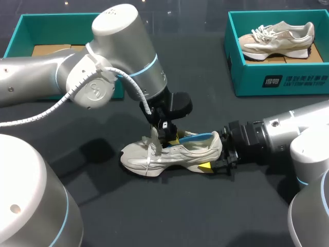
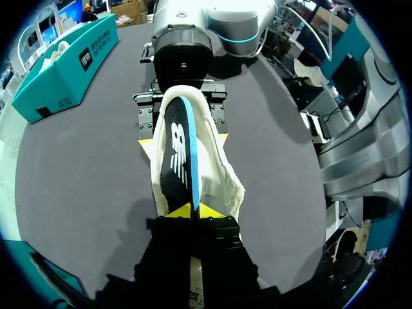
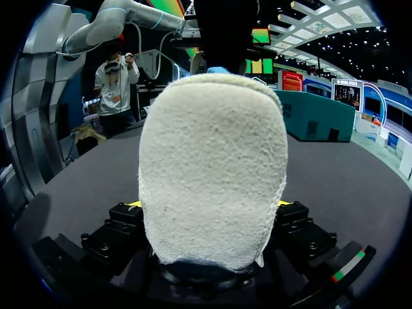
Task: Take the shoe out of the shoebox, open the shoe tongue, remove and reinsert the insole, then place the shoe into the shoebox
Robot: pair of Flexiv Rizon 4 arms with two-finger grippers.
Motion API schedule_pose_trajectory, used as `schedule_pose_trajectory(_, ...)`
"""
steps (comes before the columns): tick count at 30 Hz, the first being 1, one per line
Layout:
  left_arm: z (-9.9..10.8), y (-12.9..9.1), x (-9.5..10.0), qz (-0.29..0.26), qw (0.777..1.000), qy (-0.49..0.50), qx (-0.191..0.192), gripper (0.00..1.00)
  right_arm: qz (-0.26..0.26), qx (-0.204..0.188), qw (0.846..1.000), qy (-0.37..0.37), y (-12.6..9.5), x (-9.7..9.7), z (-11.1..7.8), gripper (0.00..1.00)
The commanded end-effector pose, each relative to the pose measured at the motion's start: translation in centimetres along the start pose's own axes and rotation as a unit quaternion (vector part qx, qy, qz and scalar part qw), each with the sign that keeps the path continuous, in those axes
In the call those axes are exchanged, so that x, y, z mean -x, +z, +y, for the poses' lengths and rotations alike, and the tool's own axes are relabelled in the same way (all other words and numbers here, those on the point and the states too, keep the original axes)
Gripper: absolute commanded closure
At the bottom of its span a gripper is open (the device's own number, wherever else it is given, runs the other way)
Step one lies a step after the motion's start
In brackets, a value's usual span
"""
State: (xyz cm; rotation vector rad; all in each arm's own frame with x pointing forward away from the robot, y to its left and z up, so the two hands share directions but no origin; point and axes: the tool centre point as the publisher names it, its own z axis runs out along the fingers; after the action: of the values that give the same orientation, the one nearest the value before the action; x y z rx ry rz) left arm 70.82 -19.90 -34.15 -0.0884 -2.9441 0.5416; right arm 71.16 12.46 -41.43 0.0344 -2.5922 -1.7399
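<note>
A cream sneaker (image 1: 169,154) lies on its sole in the middle of the dark table, toe toward my left side. My left gripper (image 1: 167,138) hangs over the shoe's opening. In the left wrist view it (image 2: 194,210) is shut on the near end of the black insole (image 2: 177,148) with a blue stripe, which lies partly inside the shoe (image 2: 219,167). My right gripper (image 1: 215,154) clasps the heel from both sides. In the right wrist view the fuzzy heel (image 3: 212,174) fills the space between its fingers (image 3: 209,203).
A teal shoebox (image 1: 31,31) with a cardboard floor stands open at the back left, partly behind my left arm. Another teal shoebox (image 1: 277,80) at the back right holds a second cream sneaker (image 1: 277,38).
</note>
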Motion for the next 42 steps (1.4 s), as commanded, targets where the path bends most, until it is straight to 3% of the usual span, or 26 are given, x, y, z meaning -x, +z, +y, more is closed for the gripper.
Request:
schedule_pose_trajectory(1,-0.5,-0.7,-0.4,-0.009,1.0,0.0,-0.007,1.0,-0.001,-0.001,1.0,0.0,0.2,-0.1,-0.2,1.0)
schedule_pose_trajectory(15,1.0,-2.3,-0.4,-0.029,0.999,-0.028,-0.029,1.0,-0.001,-0.001,1.0,0.0,0.2,-0.1,-0.2,1.0)
schedule_pose_trajectory(29,-4.5,-1.7,0.6,-0.08,0.996,-0.029,-0.017,1.0,-0.001,-0.001,1.0,0.0,0.2,-0.1,-0.2,1.0)
schedule_pose_trajectory(37,-5.2,-1.0,0.6,-0.095,0.995,-0.039,-0.007,1.0,-0.001,-0.001,1.0,0.0,0.2,-0.1,-0.2,1.0)
schedule_pose_trajectory(38,-5.1,-0.9,0.6,-0.095,0.995,-0.04,-0.007,0.91,-0.001,-0.001,1.0,0.0,0.2,-0.1,-0.2,1.0)
schedule_pose_trajectory(39,-5.0,-0.9,0.6,-0.096,0.994,-0.041,-0.007,0.76,-0.001,-0.001,1.0,0.0,0.2,-0.1,-0.2,1.0)
schedule_pose_trajectory(42,-4.5,-1.1,0.3,-0.1,0.994,-0.045,-0.011,0.62,-0.001,-0.001,1.0,0.0,0.2,-0.1,-0.2,1.0)
